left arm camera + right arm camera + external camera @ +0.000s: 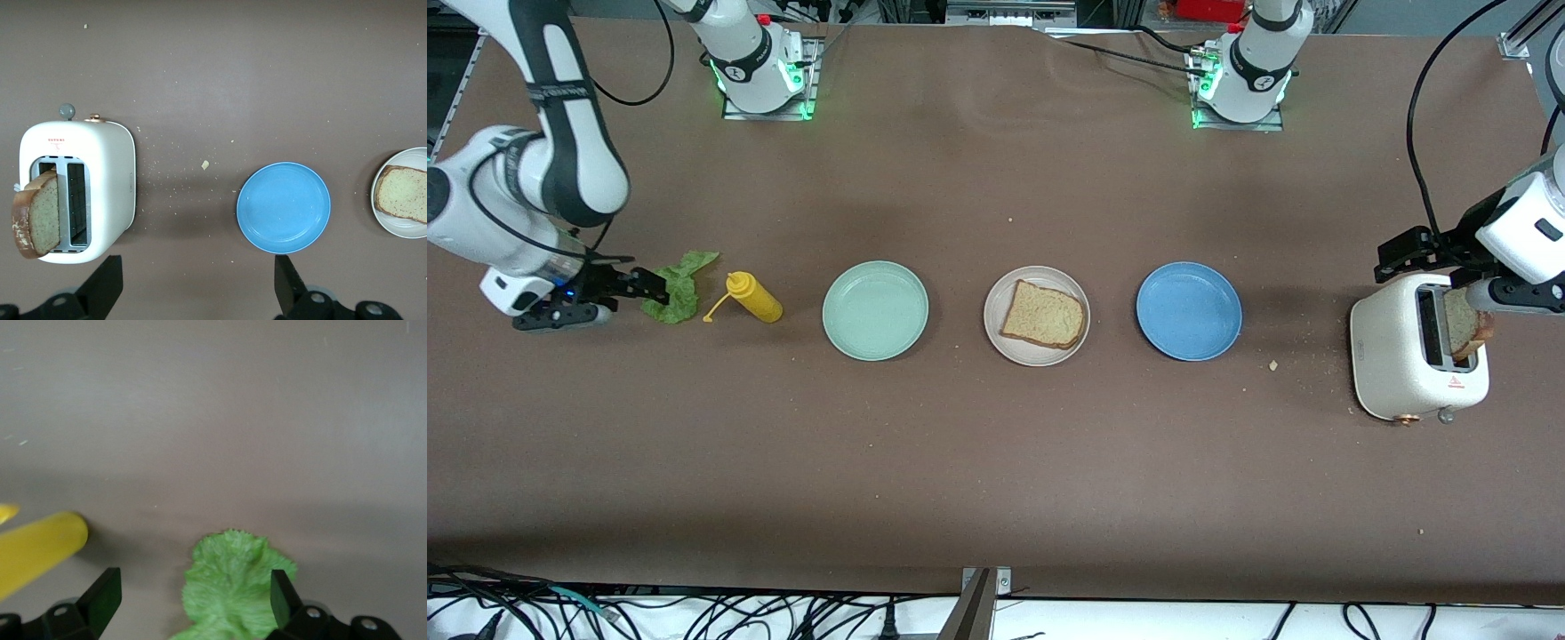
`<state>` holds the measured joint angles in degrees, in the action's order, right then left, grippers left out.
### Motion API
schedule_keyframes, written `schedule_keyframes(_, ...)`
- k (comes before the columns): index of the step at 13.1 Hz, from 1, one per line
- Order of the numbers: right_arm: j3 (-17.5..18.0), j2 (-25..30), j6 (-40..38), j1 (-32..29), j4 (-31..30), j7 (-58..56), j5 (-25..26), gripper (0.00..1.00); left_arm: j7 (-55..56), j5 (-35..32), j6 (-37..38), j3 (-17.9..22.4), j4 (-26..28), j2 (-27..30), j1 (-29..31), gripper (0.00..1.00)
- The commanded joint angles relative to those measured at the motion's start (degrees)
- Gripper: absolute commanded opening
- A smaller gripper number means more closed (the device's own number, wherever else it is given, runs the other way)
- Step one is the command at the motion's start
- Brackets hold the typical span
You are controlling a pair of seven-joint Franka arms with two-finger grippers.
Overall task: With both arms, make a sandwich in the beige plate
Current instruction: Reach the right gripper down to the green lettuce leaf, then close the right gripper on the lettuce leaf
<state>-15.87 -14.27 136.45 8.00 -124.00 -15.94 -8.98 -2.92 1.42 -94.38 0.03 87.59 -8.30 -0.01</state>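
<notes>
Brown tabletop. One bread slice (pixel 1044 315) on beige plate (pixel 999 336). My right gripper (pixel 624 286) spread at lettuce (pixel 679 286): limp, tears easily; pinch edge. Left gripper (pixel 193 283) spread above toaster (pixel 1392 364); its slice (pixel 1464 324) stiff, crumbly.

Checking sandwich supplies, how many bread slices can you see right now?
2. One bread slice lies flat on the beige plate, between two other plates. The other slice stands in the white toaster at the left arm's end. None seem hidden.
</notes>
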Motion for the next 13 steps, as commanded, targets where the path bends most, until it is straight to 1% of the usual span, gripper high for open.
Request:
schedule_keyframes(1,2.68,-3.21,1.27,0.00,0.42,14.66,5.18,0.99,0.37,1.40,0.08,-0.11,0.04,0.22,0.01,1.00)
schedule_keyframes(2,3.47,-4.27,1.28,0.00,0.34,18.19,5.81,0.99,0.28,1.40,0.08,-0.12,0.04,0.22,0.01,1.00)
schedule_keyframes(3,3.65,-4.54,1.10,0.08,-0.19,19.35,5.81,0.99,0.28,1.40,0.16,-0.12,0.04,0.13,0.01,1.00)
schedule_keyframes(5,3.65,-4.01,0.75,0.00,-1.33,19.28,6.25,0.99,0.28,1.40,0.25,-0.12,0.04,-0.14,0.01,1.00)
schedule_keyframes(7,3.13,-4.45,0.75,-0.18,-2.03,19.45,10.36,0.99,0.28,1.40,0.25,-0.12,0.04,-0.22,0.01,1.00)
schedule_keyframes(11,1.90,-4.89,1.19,-0.53,-4.32,19.71,11.96,0.99,0.28,1.40,0.25,-0.12,0.04,-0.22,0.01,1.00)
schedule_keyframes(12,1.89,-5.24,1.19,-0.53,-4.41,19.72,12.23,0.98,0.28,1.40,0.25,-0.12,0.04,-0.22,0.01,1.00)
schedule_keyframes(13,1.54,-5.51,1.19,-0.53,-4.76,19.72,12.23,0.92,0.37,1.40,0.25,-0.12,0.04,-0.31,0.01,1.00)
